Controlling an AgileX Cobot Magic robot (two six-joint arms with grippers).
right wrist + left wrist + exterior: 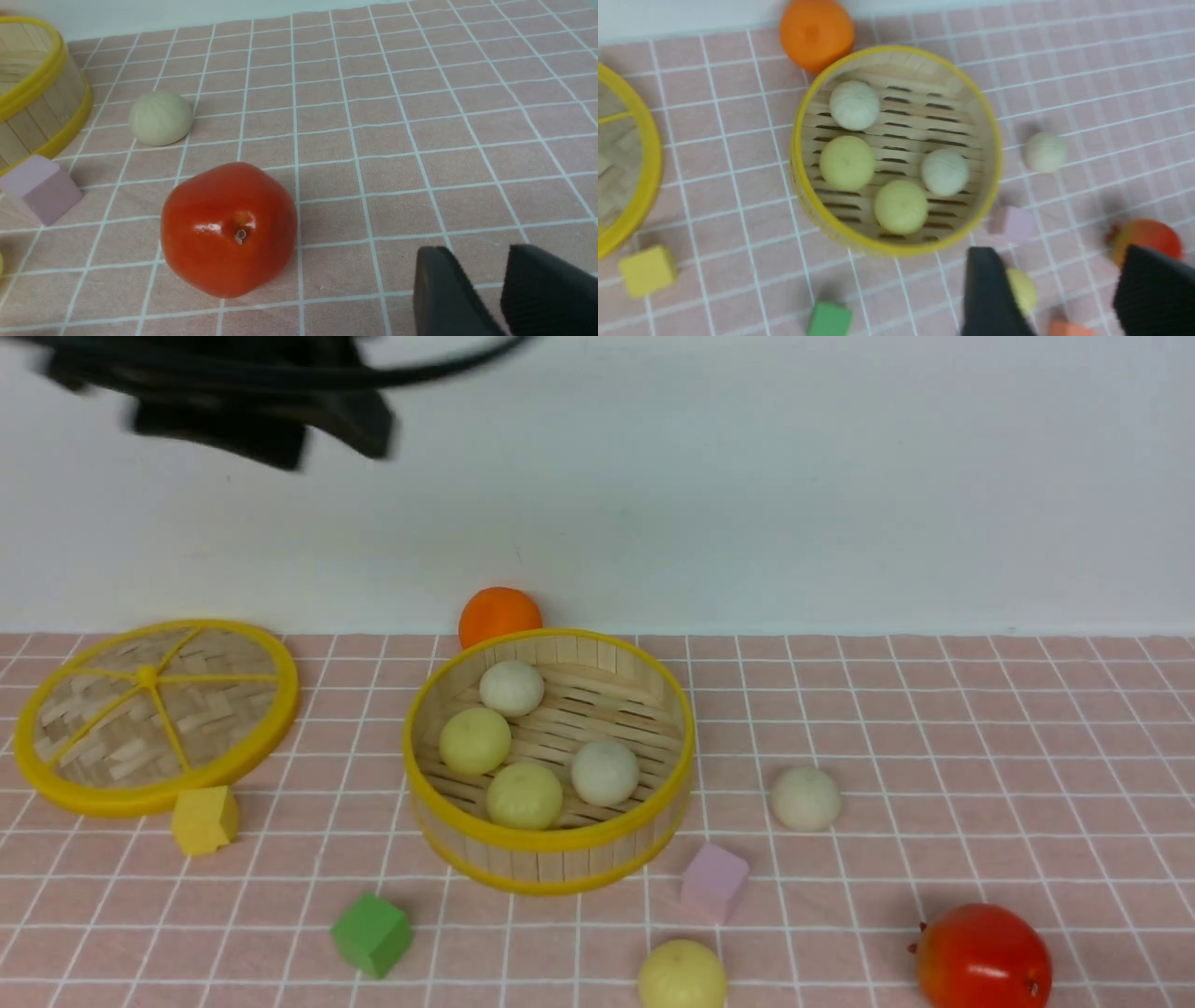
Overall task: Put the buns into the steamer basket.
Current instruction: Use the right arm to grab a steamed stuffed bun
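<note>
The steamer basket (551, 859) stands mid-table and holds four buns: off-white (511, 687), pale yellow (475, 740), pale yellow (525, 795) and off-white (605, 772). Another off-white bun (805, 797) lies on the cloth to its right, also in the right wrist view (160, 117). A pale yellow bun (682, 976) lies at the front edge. My left gripper (1059, 254) is open and empty high above the table, and one finger (987, 289) half hides that yellow bun (1023, 291). My right gripper (474, 254) is low and empty, its jaws a narrow gap apart.
An orange (499, 614) sits behind the basket, and the flat lid (154, 714) lies far left. A red tomato-like fruit (982, 957) is at front right. Yellow (204, 819), green (372, 933) and pink (714, 882) cubes lie around the basket. The blurred left arm (261, 406) hangs at top left.
</note>
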